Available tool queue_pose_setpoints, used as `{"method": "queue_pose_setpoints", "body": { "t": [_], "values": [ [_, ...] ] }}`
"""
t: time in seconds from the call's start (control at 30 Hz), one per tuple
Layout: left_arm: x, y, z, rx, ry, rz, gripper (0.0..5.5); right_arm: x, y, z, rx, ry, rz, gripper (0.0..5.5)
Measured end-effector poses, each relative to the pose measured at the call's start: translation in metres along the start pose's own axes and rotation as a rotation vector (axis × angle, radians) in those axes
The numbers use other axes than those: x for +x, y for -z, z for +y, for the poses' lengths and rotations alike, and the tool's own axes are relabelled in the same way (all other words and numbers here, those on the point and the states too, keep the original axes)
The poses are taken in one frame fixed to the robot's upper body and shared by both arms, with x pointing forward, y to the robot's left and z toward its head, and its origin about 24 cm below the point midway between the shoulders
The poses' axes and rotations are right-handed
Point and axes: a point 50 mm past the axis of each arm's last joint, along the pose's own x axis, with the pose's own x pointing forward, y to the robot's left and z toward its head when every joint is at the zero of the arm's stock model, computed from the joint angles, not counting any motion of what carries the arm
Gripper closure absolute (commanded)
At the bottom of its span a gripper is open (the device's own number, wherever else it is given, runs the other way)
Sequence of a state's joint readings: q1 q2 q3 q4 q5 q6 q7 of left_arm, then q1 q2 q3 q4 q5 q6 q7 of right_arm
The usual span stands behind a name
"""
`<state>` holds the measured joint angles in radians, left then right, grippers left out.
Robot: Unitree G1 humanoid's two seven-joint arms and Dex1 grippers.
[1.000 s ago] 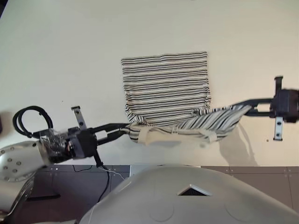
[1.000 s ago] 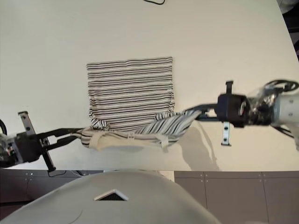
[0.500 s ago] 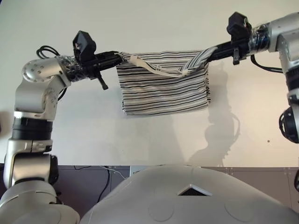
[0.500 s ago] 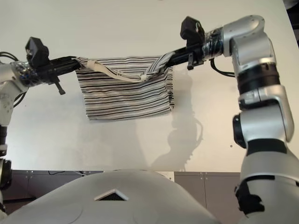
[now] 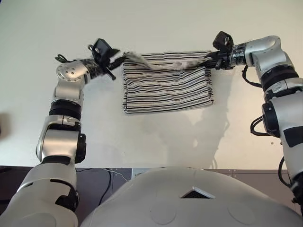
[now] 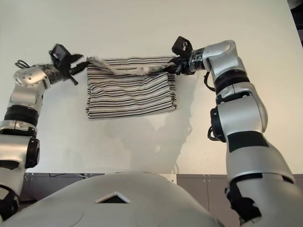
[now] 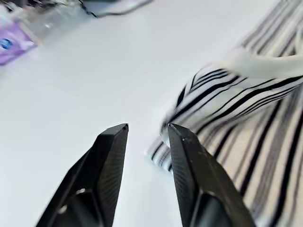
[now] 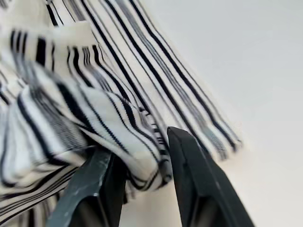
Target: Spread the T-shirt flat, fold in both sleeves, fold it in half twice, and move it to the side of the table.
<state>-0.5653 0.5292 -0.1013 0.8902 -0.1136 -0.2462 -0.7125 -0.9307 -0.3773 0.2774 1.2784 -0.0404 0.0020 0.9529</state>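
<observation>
The striped T-shirt (image 5: 165, 85) lies folded in a rectangle on the white table (image 5: 142, 142). Its folded-over edge runs along the far side and still sags a little above the layer below. My left gripper (image 5: 120, 58) sits at the shirt's far left corner. In the left wrist view this gripper (image 7: 147, 128) is open with nothing between its fingers, and the shirt corner (image 7: 208, 90) lies just beside one finger. My right gripper (image 5: 208, 57) is at the far right corner. Its fingers (image 8: 189, 161) stand apart, with a loose fold of the shirt (image 8: 94, 109) between them.
The table's front edge (image 5: 94, 166) runs close to me. A purple packet (image 7: 14, 40) and a dark cable (image 7: 109, 7) lie far off on the table beyond the left gripper. Bare table surrounds the shirt on all sides.
Both grippers carried the shirt's near edge up and over to the far edge, folding it in half. Both have since opened, and the cloth is dropping.
</observation>
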Motion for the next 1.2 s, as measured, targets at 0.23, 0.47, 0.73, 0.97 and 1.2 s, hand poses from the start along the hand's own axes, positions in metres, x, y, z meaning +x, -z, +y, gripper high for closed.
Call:
{"method": "queue_pose_setpoints", "body": {
  "t": [0.23, 0.47, 0.73, 0.97, 1.2],
  "values": [
    [0.0, -0.012, 0.002, 0.045, -0.086, -0.104, 3.79, -0.005, 0.003, -0.011, 0.291, 0.177, -0.148, 3.28],
    [-0.017, -0.048, -0.064, 0.29, 0.081, -0.28, 3.79, -0.005, -0.026, -0.009, 0.024, 0.133, -0.239, 3.28],
    [-0.074, -0.025, -0.165, 0.318, 0.38, -0.054, 3.79, 0.018, -0.032, 0.035, -1.117, 0.032, -0.082, 3.28],
    [-0.068, -0.001, -0.154, 0.477, 0.395, 0.141, 3.79, -0.006, 0.004, 0.034, -1.47, -0.168, 0.021, 3.28],
    [-0.047, 0.002, -0.116, 0.544, 0.304, 0.167, 3.79, -0.024, 0.009, 0.052, -1.327, -0.404, -0.076, 3.28]
  ]
}}
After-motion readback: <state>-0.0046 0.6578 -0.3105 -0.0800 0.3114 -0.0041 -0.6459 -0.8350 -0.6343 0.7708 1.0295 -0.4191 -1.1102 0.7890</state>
